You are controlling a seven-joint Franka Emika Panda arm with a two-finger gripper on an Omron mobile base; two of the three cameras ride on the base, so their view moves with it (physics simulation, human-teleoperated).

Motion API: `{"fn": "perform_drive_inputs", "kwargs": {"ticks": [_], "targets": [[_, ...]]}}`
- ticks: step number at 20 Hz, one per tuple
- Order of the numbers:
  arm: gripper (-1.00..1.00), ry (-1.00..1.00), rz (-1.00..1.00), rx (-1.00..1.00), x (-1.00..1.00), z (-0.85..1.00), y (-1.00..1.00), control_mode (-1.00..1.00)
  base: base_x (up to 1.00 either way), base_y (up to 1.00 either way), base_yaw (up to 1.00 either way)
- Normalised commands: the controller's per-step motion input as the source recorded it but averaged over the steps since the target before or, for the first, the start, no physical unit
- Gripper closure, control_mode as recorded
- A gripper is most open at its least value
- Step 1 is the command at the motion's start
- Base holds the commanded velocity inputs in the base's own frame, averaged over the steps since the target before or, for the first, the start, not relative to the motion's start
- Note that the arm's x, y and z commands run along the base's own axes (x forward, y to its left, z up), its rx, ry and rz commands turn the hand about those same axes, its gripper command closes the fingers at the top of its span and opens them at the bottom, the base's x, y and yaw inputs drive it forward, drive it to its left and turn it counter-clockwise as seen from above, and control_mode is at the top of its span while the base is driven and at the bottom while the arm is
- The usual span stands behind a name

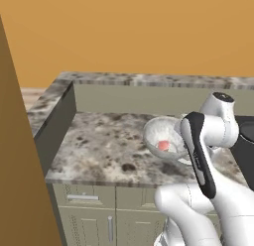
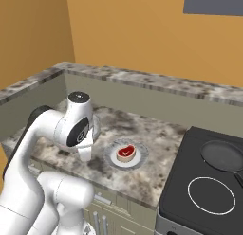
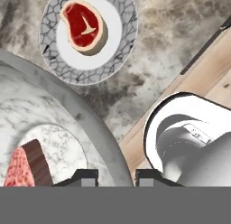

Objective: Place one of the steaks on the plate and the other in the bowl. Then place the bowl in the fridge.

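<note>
My gripper (image 3: 116, 175) is shut on the rim of the mottled whitish-grey bowl (image 3: 85, 123), with one fingertip inside it and one outside. The pale pink steak (image 3: 18, 169) lies in the bowl. In the left base view the bowl (image 1: 151, 128) shows tilted over the counter, holding the pink steak (image 1: 163, 145), with my arm in front of it. Just past the bowl, the round red steak (image 3: 83, 25) rests on the grey-rimmed plate (image 3: 122, 47). The right base view shows the plate (image 2: 140, 156) and red steak (image 2: 126, 153) near the counter's front edge. The fridge is out of view.
A black stove (image 2: 204, 191) with a black frying pan (image 2: 223, 156) stands right of the plate. The speckled counter (image 1: 99, 141) has a raised wall along its left and back. A brown wooden panel (image 1: 15, 165) stands at the left, and cabinet drawers (image 1: 84, 198) sit below.
</note>
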Motion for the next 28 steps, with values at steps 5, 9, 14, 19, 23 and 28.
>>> {"fn": "perform_drive_inputs", "kwargs": {"ticks": [5,9,14,19,23,28], "targets": [[1.0,0.12,-0.11,0.05,-0.07,0.44,-0.12,-1.0,0.0,0.0,0.0],[1.0,0.2,-0.12,0.0,0.0,0.27,-0.1,-1.0,0.0,0.0,0.0],[1.0,0.01,0.0,0.0,0.0,0.0,-0.01,-1.0,0.0,0.0,0.0],[1.0,0.0,0.0,0.0,-0.14,-0.01,0.0,1.0,-0.19,0.0,-0.06],[1.0,0.0,0.0,0.0,0.0,0.0,0.0,1.0,-0.48,0.0,-0.32],[1.0,0.0,0.0,0.0,0.0,0.0,0.0,1.0,-0.69,-0.01,-0.4]]}}
